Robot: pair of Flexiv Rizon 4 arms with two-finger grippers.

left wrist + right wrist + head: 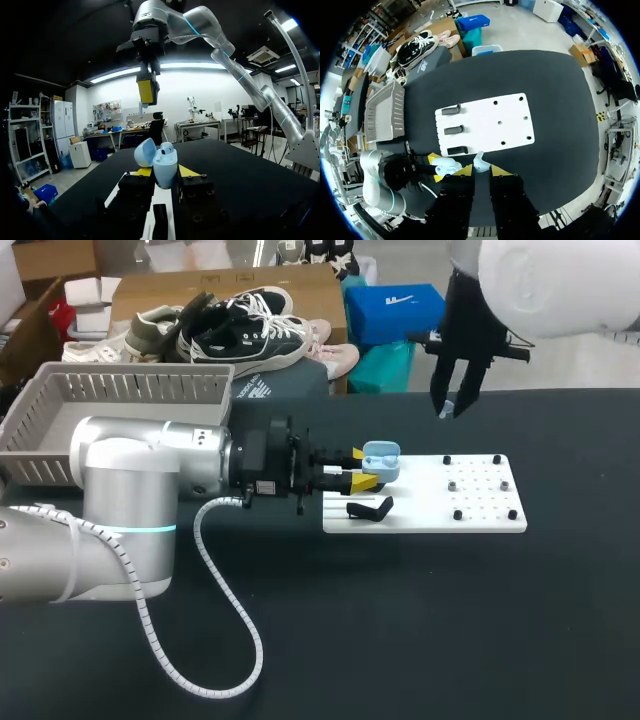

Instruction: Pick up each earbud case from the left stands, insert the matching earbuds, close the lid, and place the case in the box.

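Shows left gripper (360,468) clamped on a pale blue earbud case (381,462), lid open, over the left end of the white board (480,510); above its far edge, right gripper (450,408) pinching an apparent earbud (480,162). Seems midway: lid unclosed, case not yet in the grey box (120,385) left of the board. Bears no legible print.

Earbud case (165,160): lower part hidden between the left gripper (165,172) fingers.
Earbud (480,162): small but visible in head view.
Right arm (550,280): cut off at the upper edge.
Basket (140,372): front wall partly hidden by the left arm (140,480).
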